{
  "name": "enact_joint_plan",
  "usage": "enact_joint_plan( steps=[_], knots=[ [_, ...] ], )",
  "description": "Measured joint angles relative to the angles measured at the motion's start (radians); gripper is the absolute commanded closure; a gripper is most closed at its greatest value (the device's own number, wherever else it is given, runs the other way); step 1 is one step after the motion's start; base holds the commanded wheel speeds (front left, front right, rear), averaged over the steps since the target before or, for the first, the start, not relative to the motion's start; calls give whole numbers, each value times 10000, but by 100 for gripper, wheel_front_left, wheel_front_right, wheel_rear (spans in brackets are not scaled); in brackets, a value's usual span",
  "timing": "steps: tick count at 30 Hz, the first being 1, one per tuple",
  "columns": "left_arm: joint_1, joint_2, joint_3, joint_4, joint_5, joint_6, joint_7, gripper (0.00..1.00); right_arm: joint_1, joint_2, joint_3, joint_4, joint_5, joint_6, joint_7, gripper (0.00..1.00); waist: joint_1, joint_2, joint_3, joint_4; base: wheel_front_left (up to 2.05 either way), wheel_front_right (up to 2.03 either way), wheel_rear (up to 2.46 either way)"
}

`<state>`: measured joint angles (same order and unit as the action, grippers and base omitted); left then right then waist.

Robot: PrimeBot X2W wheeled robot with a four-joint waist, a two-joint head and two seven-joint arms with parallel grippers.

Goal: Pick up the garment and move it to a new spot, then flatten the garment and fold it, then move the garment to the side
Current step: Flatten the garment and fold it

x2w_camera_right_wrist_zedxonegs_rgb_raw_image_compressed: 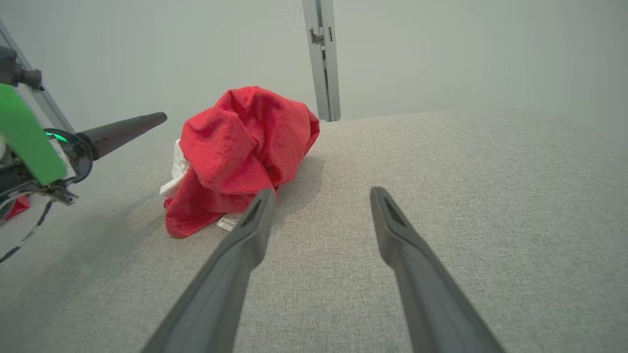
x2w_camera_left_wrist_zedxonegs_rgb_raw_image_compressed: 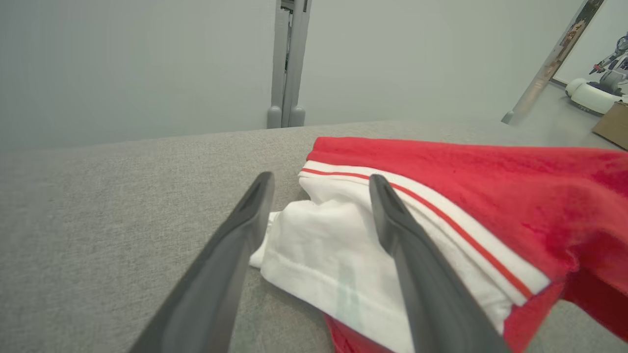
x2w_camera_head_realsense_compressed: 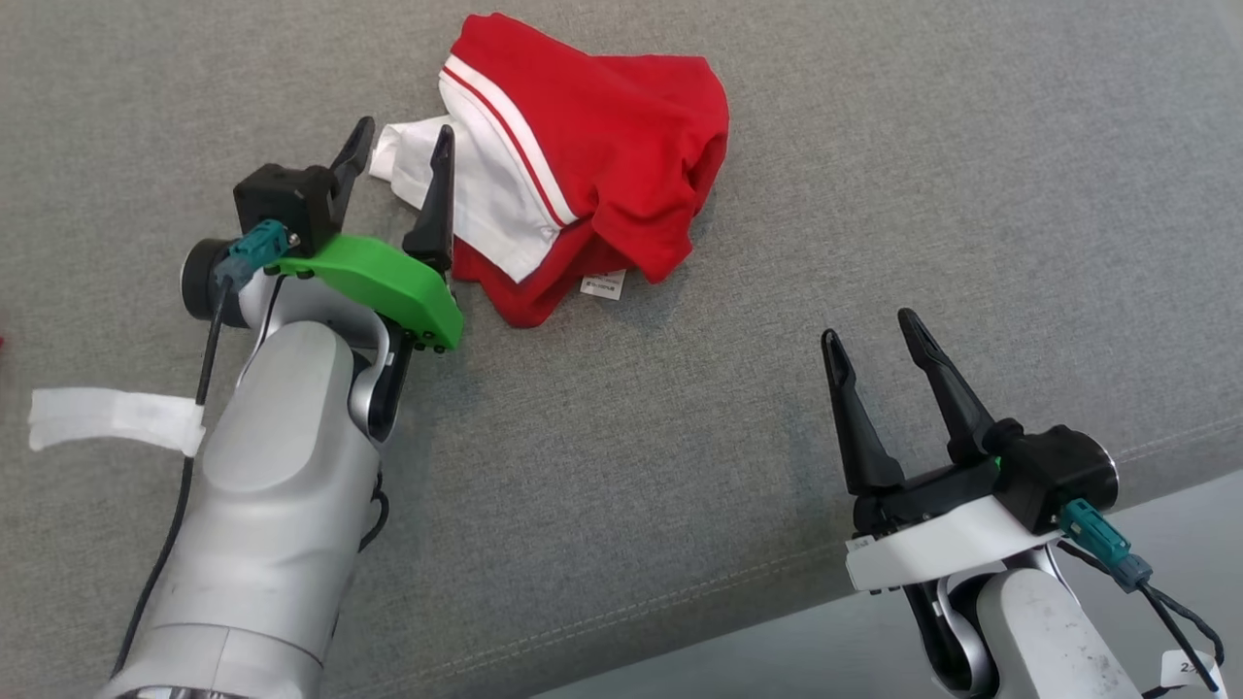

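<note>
The left gripper [x2w_camera_head_realsense_compressed: 406, 128] stands with its two dark fingers spread wide and nothing held between them, its tips over the near-left edge of the garment [x2w_camera_head_realsense_compressed: 621, 126]. In the left wrist view the white hem of the cloth lies in the gap between the fingers, with the right-hand finger crossing the white panel beside its thin red stripe. Whether either tip touches the cloth cannot be told. The garment is a crumpled red heap with a white side panel. It lies towards the far middle of the grey fabric surface [x2w_camera_head_realsense_compressed: 680, 437], with a small white label [x2w_camera_head_realsense_compressed: 604, 284] poking out at its near edge. The right gripper [x2w_camera_head_realsense_compressed: 869, 325] is also wide open and empty. It sits well apart from the garment, nearer the robot and to its right, with its fingers pointing towards the heap across bare grey fabric. A white strip [x2w_camera_head_realsense_compressed: 107, 419] sticks out from the cable beside the left forearm. Behind the far edge of the surface a grey post [x2w_camera_left_wrist_zedxonegs_rgb_raw_image_compressed: 289, 63] rises against a pale wall, and a cardboard box [x2w_camera_left_wrist_zedxonegs_rgb_raw_image_compressed: 613, 122] stands on the floor far off to the right.
</note>
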<state>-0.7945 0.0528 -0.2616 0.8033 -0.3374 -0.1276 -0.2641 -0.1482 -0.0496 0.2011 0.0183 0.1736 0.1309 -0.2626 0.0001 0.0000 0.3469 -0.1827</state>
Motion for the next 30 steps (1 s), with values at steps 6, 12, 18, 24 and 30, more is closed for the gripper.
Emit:
enact_joint_plan(
  steps=[6,12,18,24,30],
  knots=[
    [-785,36,-35,1409,136,13,-2,0,-9,2,196,6,46,0,0,0,1,0,344,-230,0,0,0],
    [-1267,54,10,2545,138,194,0,0,-120,-2,280,-65,54,-2,0,0,0,0,443,-493,0,0,0],
    [-1618,104,-44,3379,142,242,0,0,-217,0,403,-161,71,-2,0,0,0,0,542,-722,0,0,0],
    [-1802,107,-146,3511,144,130,0,100,-233,0,416,-203,98,0,0,0,0,0,680,-836,0,0,0],
    [-1802,194,-81,2777,159,92,0,100,-297,0,336,-224,113,-2,0,0,0,0,689,-786,0,0,0]
  ],
)
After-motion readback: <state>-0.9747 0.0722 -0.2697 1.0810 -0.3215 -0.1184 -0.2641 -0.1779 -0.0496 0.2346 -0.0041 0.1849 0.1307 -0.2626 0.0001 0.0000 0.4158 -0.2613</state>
